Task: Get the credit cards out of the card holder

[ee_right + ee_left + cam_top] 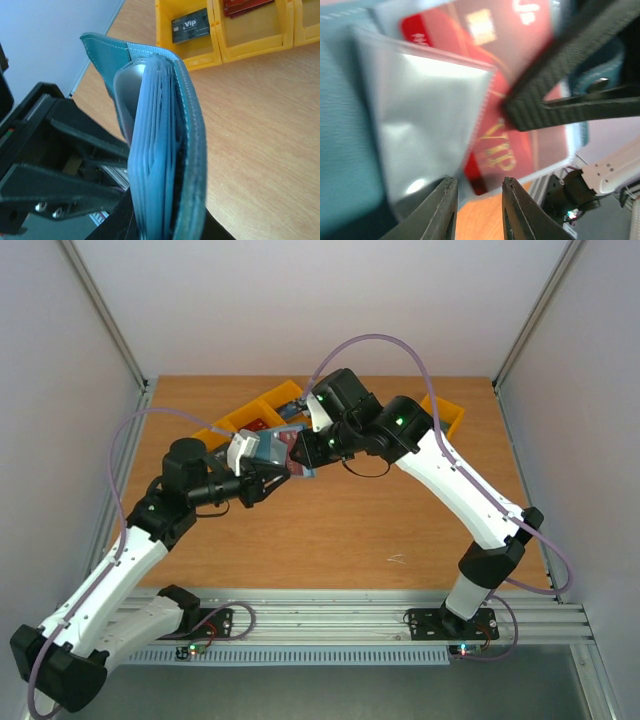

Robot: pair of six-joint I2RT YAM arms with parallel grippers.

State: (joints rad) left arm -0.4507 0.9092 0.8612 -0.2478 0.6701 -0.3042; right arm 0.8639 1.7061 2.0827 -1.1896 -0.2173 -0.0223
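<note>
The blue-teal card holder (272,449) is held open in the air between both grippers. My right gripper (301,446) is shut on its edge; in the right wrist view the holder (189,150) stands edge-on in my jaws, with its light blue pockets fanned. In the left wrist view a red VIP credit card (520,135) sits in a clear sleeve of the holder (340,125), and the right fingers (555,55) clamp it by the snap stud (596,84). My left gripper (476,200) is open just below the sleeve's corner and holds nothing.
Orange bins (262,412) stand at the back of the table, with another at the back right (446,416). One bin (165,30) holds a dark grey VIP card (190,25); the one beside it holds red cards (245,6). Bare wooden table lies below the grippers.
</note>
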